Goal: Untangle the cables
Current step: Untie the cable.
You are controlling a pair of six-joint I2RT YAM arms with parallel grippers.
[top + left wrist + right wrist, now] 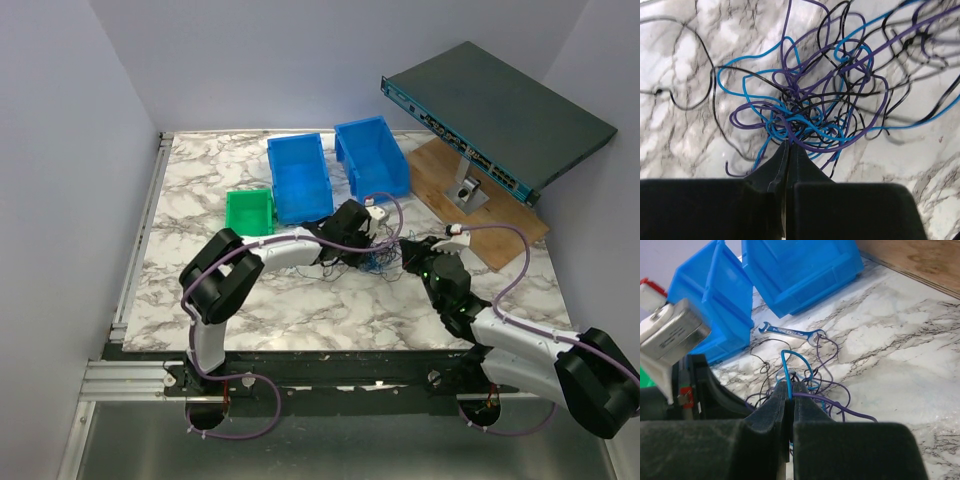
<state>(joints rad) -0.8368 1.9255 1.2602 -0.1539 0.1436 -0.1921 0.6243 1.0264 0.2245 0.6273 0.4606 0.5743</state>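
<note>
— How is the left pincer (788, 146)?
— Closed tight, tips nipping the cables (805, 107), a tangle lying on the desk (300, 310).
— And the right pincer (790, 389)?
— Pressed together too, a blue strand of that tangle pinched between its fingers.

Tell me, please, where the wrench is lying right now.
In the right wrist view the wrench lies flat on the marble table, just in front of the blue bins, beyond the tangled wires.

Green bin (248, 212) beside two blue bins (300, 178); wrench (790, 332); network switch (500, 115) over wooden board (505, 232).
</note>
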